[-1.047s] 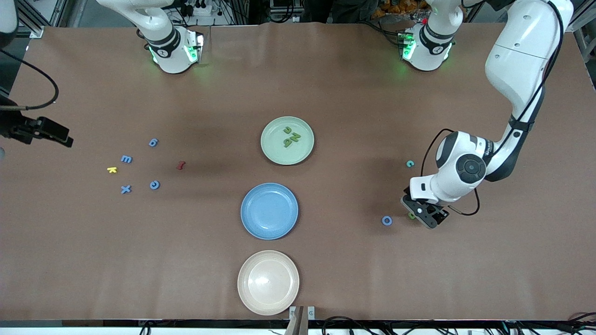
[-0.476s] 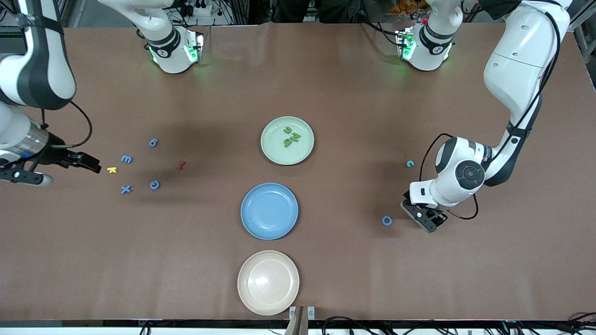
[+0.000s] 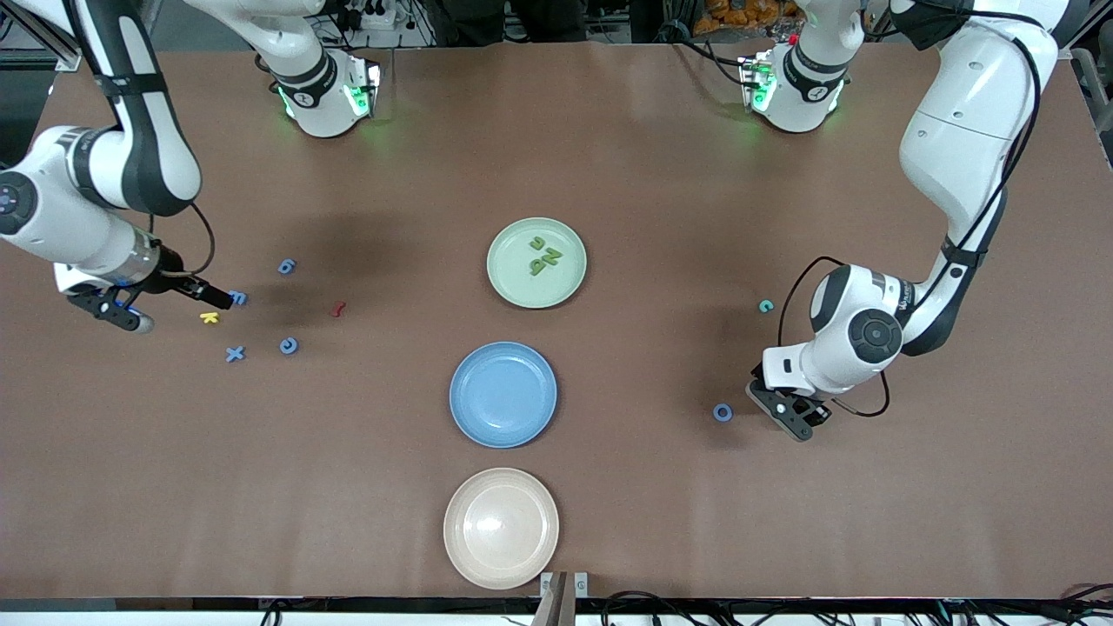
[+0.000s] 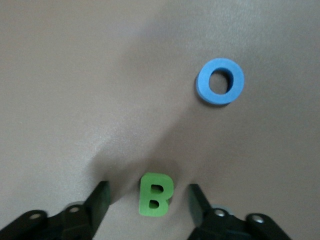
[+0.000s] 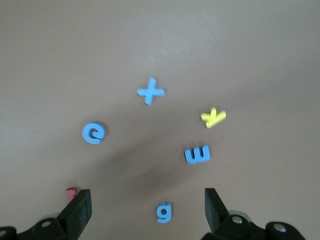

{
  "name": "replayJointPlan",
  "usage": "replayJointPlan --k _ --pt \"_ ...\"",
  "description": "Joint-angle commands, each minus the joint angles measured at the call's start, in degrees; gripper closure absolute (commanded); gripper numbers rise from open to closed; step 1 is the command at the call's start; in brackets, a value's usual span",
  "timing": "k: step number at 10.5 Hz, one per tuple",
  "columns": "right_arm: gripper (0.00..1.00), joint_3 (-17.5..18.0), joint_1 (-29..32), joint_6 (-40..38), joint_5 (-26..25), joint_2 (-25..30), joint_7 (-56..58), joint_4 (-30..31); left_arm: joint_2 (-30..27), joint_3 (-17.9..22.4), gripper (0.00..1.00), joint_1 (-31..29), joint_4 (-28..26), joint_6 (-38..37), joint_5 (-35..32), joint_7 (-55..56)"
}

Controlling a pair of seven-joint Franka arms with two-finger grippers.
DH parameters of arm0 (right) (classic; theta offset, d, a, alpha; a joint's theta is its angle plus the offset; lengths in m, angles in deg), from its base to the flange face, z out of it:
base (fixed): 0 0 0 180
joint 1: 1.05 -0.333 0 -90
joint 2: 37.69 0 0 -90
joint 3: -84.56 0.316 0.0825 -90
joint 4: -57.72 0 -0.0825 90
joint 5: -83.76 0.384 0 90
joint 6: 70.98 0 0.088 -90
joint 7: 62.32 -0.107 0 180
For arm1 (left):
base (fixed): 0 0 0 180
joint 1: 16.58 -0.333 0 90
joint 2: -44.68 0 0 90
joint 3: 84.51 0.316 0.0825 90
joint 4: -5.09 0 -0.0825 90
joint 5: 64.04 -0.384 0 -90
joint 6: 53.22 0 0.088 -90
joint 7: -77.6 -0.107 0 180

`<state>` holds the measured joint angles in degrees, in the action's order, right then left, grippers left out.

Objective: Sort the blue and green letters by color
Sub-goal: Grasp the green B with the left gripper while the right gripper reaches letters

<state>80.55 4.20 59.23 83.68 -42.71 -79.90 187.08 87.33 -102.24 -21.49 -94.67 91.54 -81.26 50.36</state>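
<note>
The green plate (image 3: 536,262) held three green letters (image 3: 545,257); the blue plate (image 3: 503,394) and the cream plate (image 3: 501,527) held nothing. The left pincer (image 4: 150,197) was low over the tabletop (image 3: 643,487), jaws spread either side of a green B (image 4: 155,194) without touching it, a blue O (image 4: 220,81) lying nearby. The right pincer (image 5: 145,206), spread wide, hung above blue letters (image 5: 197,154), a yellow letter (image 5: 213,117) and a dark red letter (image 5: 71,192) at the right arm's end
</note>
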Motion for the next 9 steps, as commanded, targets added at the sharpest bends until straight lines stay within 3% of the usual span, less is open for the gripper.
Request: replayJointPlan --k 1,2,4,6,9 --pt "0.0 0.5 0.5 8.3 -0.6 1.9 -10.4 9.7 0.8 0.2 0.84 0.8 1.8 -0.2 0.7 4.2" --pt "0.0 0.4 0.6 11.3 -0.6 1.2 -12.6 11.8 0.7 0.2 1.0 0.8 1.6 -0.2 1.0 4.9" --pt "0.0 0.5 -0.2 14.7 -0.6 -1.9 -18.2 13.5 0.3 -0.1 1.0 0.7 1.2 -0.5 1.1 8.4" --pt "0.0 0.5 -0.8 16.6 -0.6 -1.5 -19.7 15.9 -1.0 -1.7 1.0 0.8 0.4 -2.6 1.1 14.0" --pt "0.0 0.5 -2.5 21.7 -0.6 -1.7 -19.8 20.4 -4.2 -5.3 1.0 5.1 0.3 -9.1 1.1 30.5"
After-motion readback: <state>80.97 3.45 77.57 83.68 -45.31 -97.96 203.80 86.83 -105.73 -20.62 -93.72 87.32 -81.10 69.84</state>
